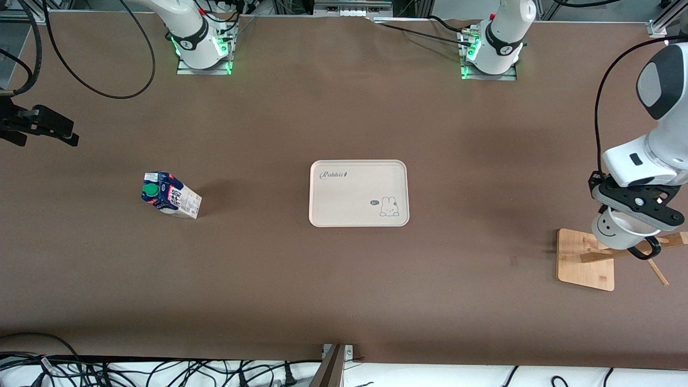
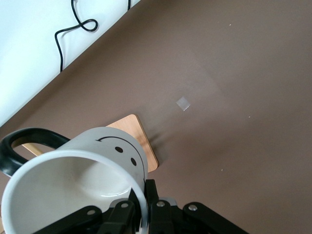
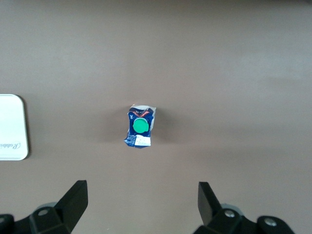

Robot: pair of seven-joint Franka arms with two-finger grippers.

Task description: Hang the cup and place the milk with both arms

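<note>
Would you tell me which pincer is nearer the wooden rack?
Left. The left pincer holds the cup over the rack; the right pincer hangs above the milk.

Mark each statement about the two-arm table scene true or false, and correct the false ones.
1. The left gripper holds the cup over the wooden rack. True.
2. The milk stands on the tray. False: it stands on the bare table, toward the right arm's end.
3. The right gripper has open fingers, over the milk. True.
4. The cup holds coffee. False: the left wrist view shows it empty.
</note>
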